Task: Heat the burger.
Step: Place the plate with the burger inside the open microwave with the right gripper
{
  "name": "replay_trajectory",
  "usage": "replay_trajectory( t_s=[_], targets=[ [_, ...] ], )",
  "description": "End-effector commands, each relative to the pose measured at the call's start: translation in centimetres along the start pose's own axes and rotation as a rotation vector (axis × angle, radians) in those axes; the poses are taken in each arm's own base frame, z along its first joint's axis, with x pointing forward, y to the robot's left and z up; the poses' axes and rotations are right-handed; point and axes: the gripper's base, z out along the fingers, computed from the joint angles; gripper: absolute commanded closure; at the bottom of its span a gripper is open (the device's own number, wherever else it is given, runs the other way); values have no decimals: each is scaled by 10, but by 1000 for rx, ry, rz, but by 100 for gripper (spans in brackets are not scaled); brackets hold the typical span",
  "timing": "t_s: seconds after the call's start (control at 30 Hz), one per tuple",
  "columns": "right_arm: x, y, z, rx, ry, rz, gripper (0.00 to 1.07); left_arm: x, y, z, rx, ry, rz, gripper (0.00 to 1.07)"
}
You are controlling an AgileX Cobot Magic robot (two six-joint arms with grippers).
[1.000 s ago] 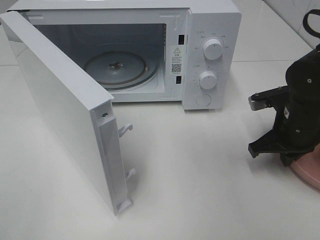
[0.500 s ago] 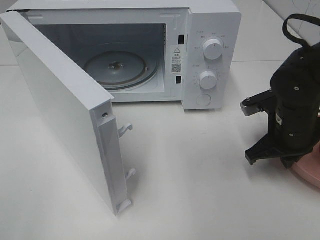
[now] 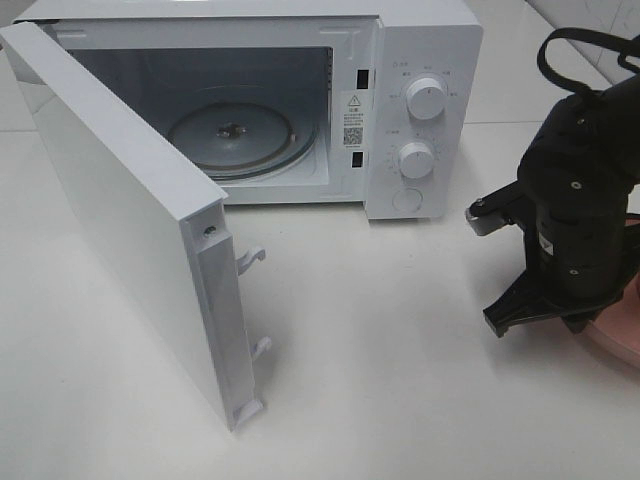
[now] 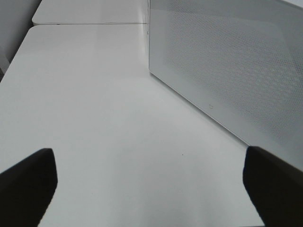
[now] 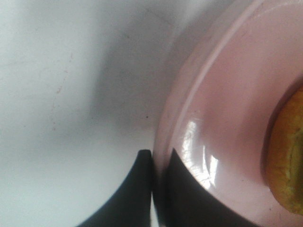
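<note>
Now: plate pickup step. Right gripper pinched on plate rim; burger on plate, right of microwave. Left gripper wide, empty, beside open door. Next, likely: lift level, carry onto turntable.

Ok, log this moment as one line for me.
microwave door: open | plate: burger on it | right end effector: shut on plate rim | left end effector: open, empty

A sticker on the microwave's front frame carries a warning triangle and a QR code, but its print is too small to read. Small markings ring the upper knob and lower knob, and they are equally illegible.
</note>
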Motion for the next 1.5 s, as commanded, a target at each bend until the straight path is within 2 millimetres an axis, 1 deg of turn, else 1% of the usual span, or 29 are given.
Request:
replay_trajectory(
  t_s=[0.03, 0.07, 0.13, 0.17, 0.3, 0.33, 0.4, 0.43, 0.5, 0.53, 0.57, 0.6, 0.63, 0.67, 0.7, 0.73, 0.77, 0.83, 0.87, 0.93, 0.97, 1.0, 1.07, 1.2, 1.27, 1.37, 1.5],
  targets=[
    [2, -7, -11, 56, -13, -18, 107, 1, 0, -1, -5, -23, -1, 7],
    [2, -7, -17, 57, -25, -21, 107, 1, 0, -1, -5, -23, -1, 7],
    [3, -6, -19, 59, -29, -25, 107, 1, 0, -1, -5, -23, -1, 7],
    [4, -5, -24, 63, -35, -29, 107, 1, 0, -1, -5, -23, -1, 7],
    [9, -2, -30, 63, -52, -50, 107, 1, 0, -1, -5, -23, -1, 7],
    [15, 0, -31, 63, -50, -62, 107, 1, 0, -1, -5, -23, -1, 7],
    [18, 0, -31, 64, -47, -64, 107, 1, 0, -1, -5, -23, -1, 7],
    [25, 2, -32, 63, -43, -76, 107, 1, 0, -1, -5, -23, -1, 7],
    [28, 2, -32, 62, -43, -80, 107, 1, 0, -1, -5, -23, -1, 7],
    [34, 4, -34, 61, -43, -94, 107, 1, 0, -1, -5, -23, -1, 7],
    [34, 4, -34, 61, -43, -94, 107, 1, 0, -1, -5, -23, -1, 7],
    [42, 6, -35, 61, -45, -104, 107, 1, 0, -1, -5, -23, -1, 7],
    [46, 7, -35, 61, -43, -108, 107, 1, 0, -1, -5, -23, -1, 7],
    [46, 7, -35, 61, -43, -108, 107, 1, 0, -1, -5, -23, -1, 7],
    [54, 9, -37, 60, -46, -115, 107, 1, 0, -1, -5, -23, -1, 7],
    [54, 9, -37, 60, -46, -115, 107, 1, 0, -1, -5, -23, -1, 7],
    [61, 11, -38, 59, -48, -129, 107, 1, 0, -1, -5, -23, -1, 7],
    [63, 12, -39, 58, -53, -136, 107, 1, 0, -1, -5, -23, -1, 7],
    [70, 14, -41, 57, -57, -150, 107, 1, 0, -1, -5, -23, -1, 7],
    [73, 15, -42, 55, -63, -153, 107, 1, 0, -1, -5, -23, -1, 7],
    [78, 18, -44, 51, -72, -164, 107, 1, 0, -1, -5, -23, -1, 7],
    [78, 18, -44, 51, -72, -164, 107, 1, 0, -1, -5, -23, -1, 7],
    [85, 22, -49, 47, -96, -196, 107, 1, 0, -1, -5, -23, -1, 7],
    [92, 25, -54, 50, -111, -223, 107, 1, 0, -1, -5, -23, -1, 7],
    [95, 32, -60, 49, -138, -271, 107, 1, 0, -1, -5, -23, -1, 7],
    [96, 35, -61, 49, -145, -287, 107, 1, 0, -1, -5, -23, -1, 7],
    [98, 44, -66, 48, -176, -344, 107, 1, 0, -1, -5, -23, -1, 7]
  ],
)
